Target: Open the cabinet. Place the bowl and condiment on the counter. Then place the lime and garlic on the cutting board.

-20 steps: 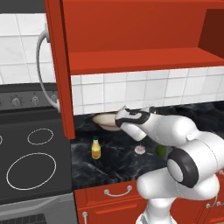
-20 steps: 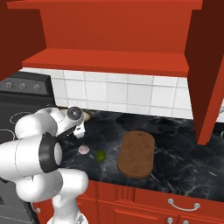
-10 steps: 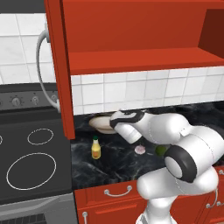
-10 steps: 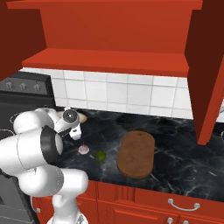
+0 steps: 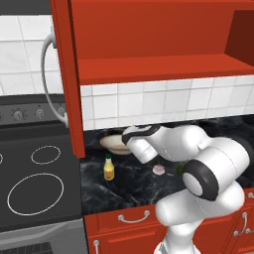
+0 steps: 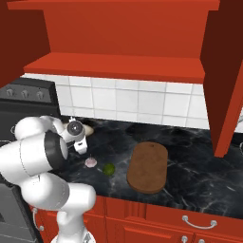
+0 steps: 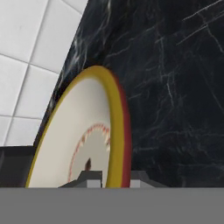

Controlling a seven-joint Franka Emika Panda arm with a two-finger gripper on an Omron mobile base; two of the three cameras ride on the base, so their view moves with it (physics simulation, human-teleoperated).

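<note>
In the left base view the cabinet (image 5: 149, 44) hangs open, its door (image 5: 64, 74) swung out to the left with the long curved handle (image 5: 48, 79) facing the stove (image 5: 34, 178), and its red inner shelf bare. Below it the black marble desk (image 5: 124, 183) carries the bowl (image 5: 115, 143) at the back by the tiled wall. The white arm reaches left across the desk, and its wrist covers the bowl's right side; the tool itself is hidden there. The condiment (image 5: 108, 167) stands upright in front of the bowl, near it but apart. The garlic (image 5: 158, 170) lies to the right, under the forearm, and a sliver of the lime (image 5: 179, 170) shows just beside the arm's elbow.

In the right base view the tool (image 6: 81, 142) sits at the back left of the desk (image 6: 199, 166), with the bowl (image 6: 88, 129) peeking out behind it. The garlic (image 6: 90, 163) and the lime (image 6: 109, 169) lie side by side, apart, in front of the tool. The cutting board (image 6: 148, 167) lies to their right, near the lime but not touching it, with nothing on it.

In the hand view the bowl (image 7: 78, 140) appears tilted on the desk (image 7: 175, 87), its cream inside and yellow and red rim (image 7: 118, 131) close up. The two fingertips (image 7: 93, 183) straddle the rim, one on each side, closed onto it.
</note>
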